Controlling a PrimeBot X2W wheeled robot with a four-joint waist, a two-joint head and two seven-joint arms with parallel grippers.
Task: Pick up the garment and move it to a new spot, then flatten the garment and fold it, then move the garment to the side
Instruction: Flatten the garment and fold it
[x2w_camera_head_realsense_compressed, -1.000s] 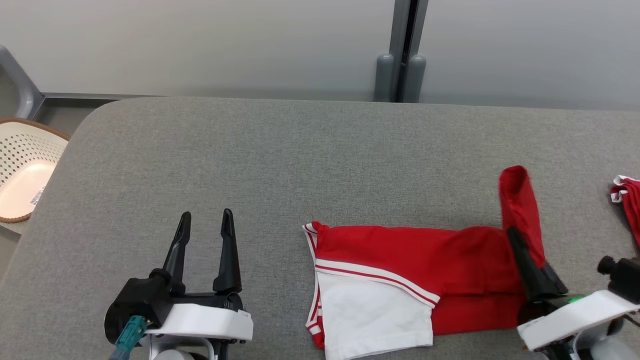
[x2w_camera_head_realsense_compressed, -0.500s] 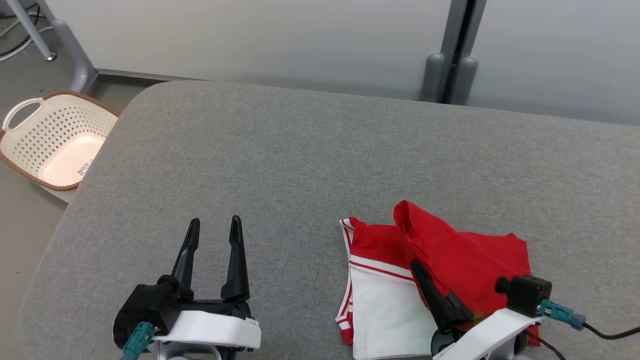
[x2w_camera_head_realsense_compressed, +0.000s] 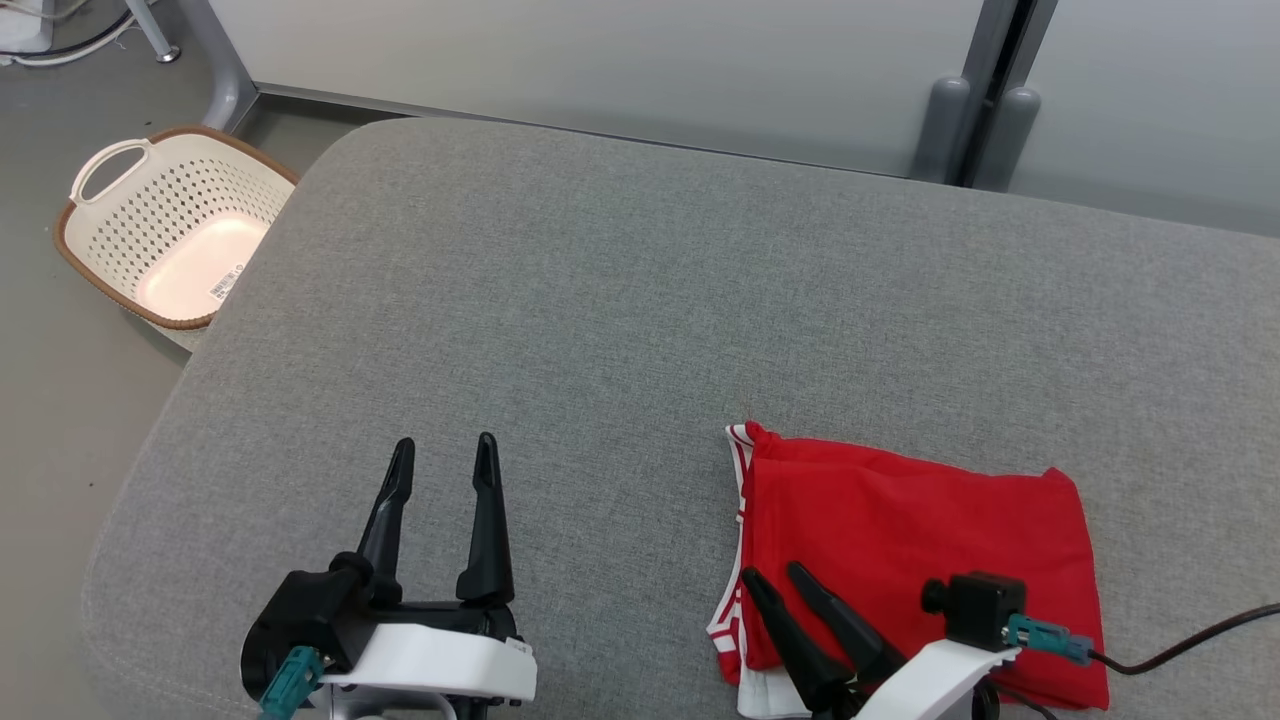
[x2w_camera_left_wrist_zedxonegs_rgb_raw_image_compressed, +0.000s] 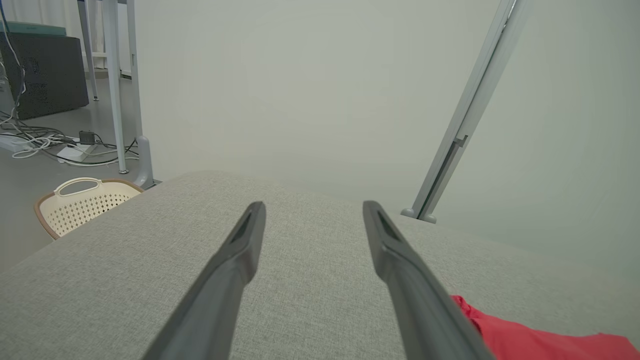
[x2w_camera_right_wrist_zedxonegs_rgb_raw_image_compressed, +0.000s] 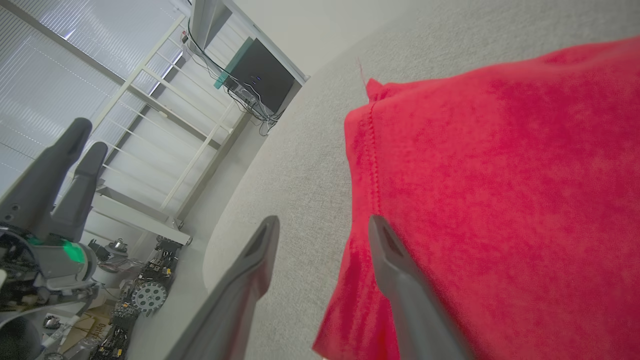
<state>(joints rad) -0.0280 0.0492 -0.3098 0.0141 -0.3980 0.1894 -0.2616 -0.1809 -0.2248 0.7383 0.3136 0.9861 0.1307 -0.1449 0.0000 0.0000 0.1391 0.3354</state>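
The red garment (x2w_camera_head_realsense_compressed: 915, 545) with white trim lies folded in a compact rectangle on the grey table (x2w_camera_head_realsense_compressed: 620, 330), at the lower right of the head view. My right gripper (x2w_camera_head_realsense_compressed: 770, 585) is open over the garment's near left corner, its two fingers spread with nothing between them. In the right wrist view the red fabric (x2w_camera_right_wrist_zedxonegs_rgb_raw_image_compressed: 500, 190) lies under and beside the right finger. My left gripper (x2w_camera_head_realsense_compressed: 445, 455) is open above bare table to the garment's left. The left wrist view catches a strip of the red garment (x2w_camera_left_wrist_zedxonegs_rgb_raw_image_compressed: 540, 342) at the lower right.
A cream perforated basket (x2w_camera_head_realsense_compressed: 165, 235) sits on the floor past the table's left edge. A grey post (x2w_camera_head_realsense_compressed: 975, 135) stands behind the table's far edge. A black cable (x2w_camera_head_realsense_compressed: 1190, 640) trails from the right wrist.
The right gripper carried the raised red flap leftward over the white part, laid it down and opened. The head camera has shifted, so the whole scene slid right.
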